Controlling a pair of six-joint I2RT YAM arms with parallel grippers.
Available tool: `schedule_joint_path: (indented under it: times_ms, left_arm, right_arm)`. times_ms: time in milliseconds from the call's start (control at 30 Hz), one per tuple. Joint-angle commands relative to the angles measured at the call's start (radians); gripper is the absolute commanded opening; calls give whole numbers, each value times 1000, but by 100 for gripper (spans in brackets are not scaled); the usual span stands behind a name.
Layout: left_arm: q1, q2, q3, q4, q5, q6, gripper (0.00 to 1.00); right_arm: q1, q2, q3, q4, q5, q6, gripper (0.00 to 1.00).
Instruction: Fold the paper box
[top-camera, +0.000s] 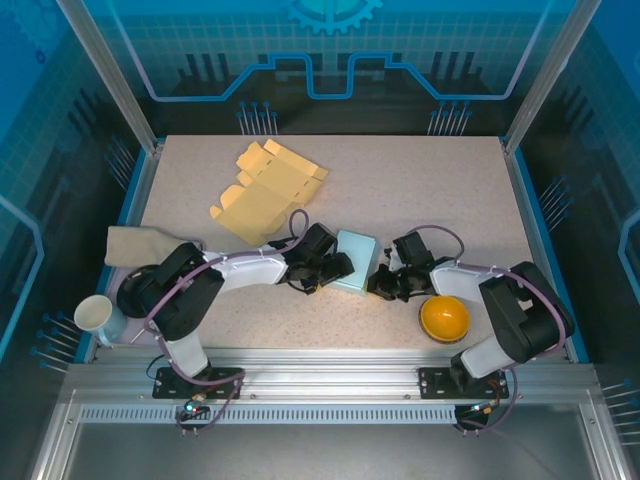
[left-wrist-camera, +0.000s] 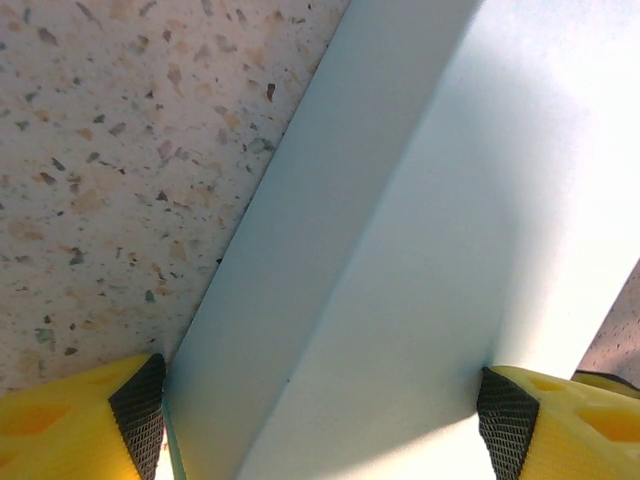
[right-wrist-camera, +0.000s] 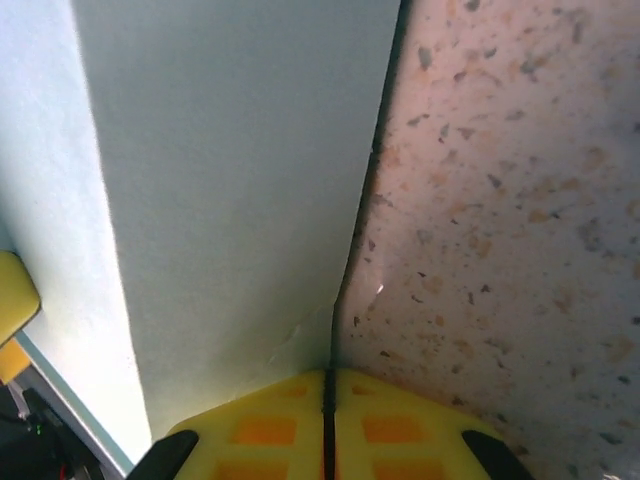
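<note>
The pale blue paper box (top-camera: 355, 260) lay closed near the middle of the table (top-camera: 450, 190), so its inside could not be seen. The left claw (left-wrist-camera: 320, 410) gripped it, spread wide with a pad against each side. The right claw (right-wrist-camera: 328, 395) was closed on nothing, its tips at the box's lower corner. A flat yellow unfolded box (top-camera: 265, 190) lay farther back. A white cup (top-camera: 95, 315) stood at the left edge, its contents not discernible.
</note>
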Motion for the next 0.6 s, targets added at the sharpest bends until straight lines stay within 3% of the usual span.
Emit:
schedule_joint_path:
  times_ms: [0, 167, 567]
  left_arm:
    - [-112, 112, 24, 113, 195, -121, 81]
    - [-144, 164, 46, 176, 219, -176, 80]
    - [-153, 190, 42, 262, 248, -239, 79]
  right_arm:
    - [81, -13, 44, 169, -91, 76, 9]
    - [135, -4, 39, 347, -94, 147, 9]
    - [161, 12, -21, 723, -141, 299, 8]
